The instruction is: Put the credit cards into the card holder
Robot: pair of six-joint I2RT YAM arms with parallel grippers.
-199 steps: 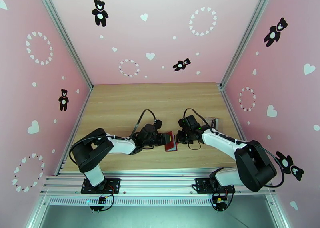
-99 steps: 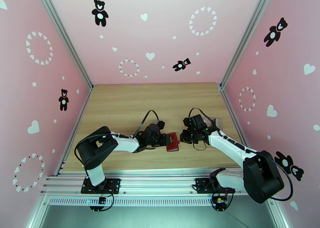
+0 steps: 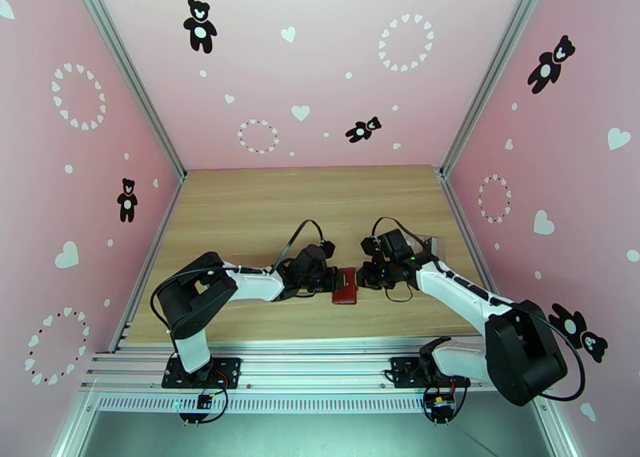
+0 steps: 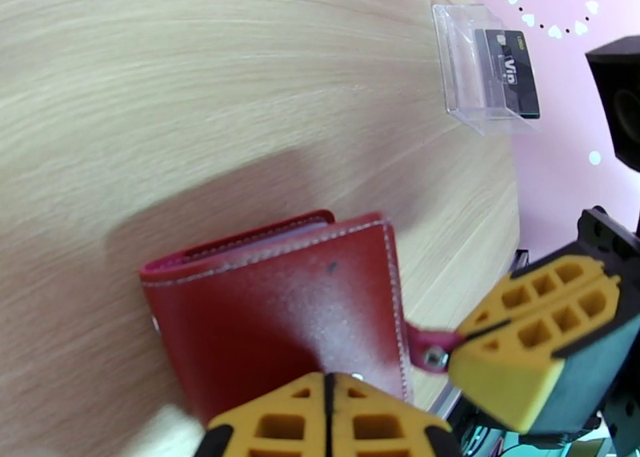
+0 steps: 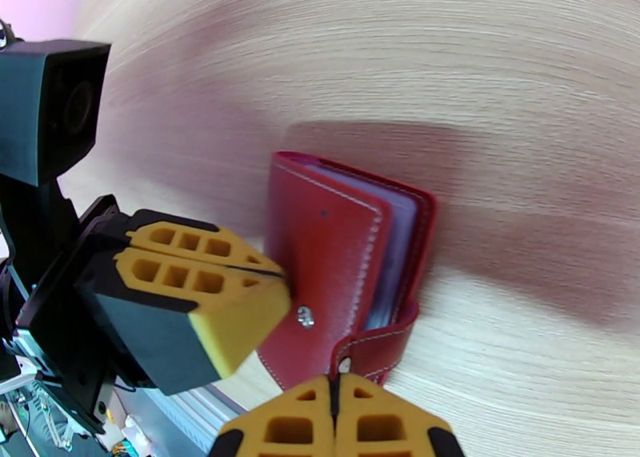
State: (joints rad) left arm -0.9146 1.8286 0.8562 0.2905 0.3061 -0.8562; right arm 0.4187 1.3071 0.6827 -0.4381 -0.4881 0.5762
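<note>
Toward the near middle of the wooden surface point(image 3: 304, 202), a small dark red card holder point(image 3: 346, 286) lies folded between two robot arms that meet tip to tip. The left hand point(image 4: 324, 409) has its yellow pads pressed together at the spine side of the front cover, near the stud. The right hand point(image 5: 332, 420) is likewise pressed together, pinching the snap tab point(image 5: 372, 353), which looks unfastened from its stud. Having a hand at both sides like this probably steadies the wallet so it can be pulled open. One dark credit card point(image 4: 512, 70) sits inside a clear case point(image 4: 472, 90) further back on the right, well apart.
</note>
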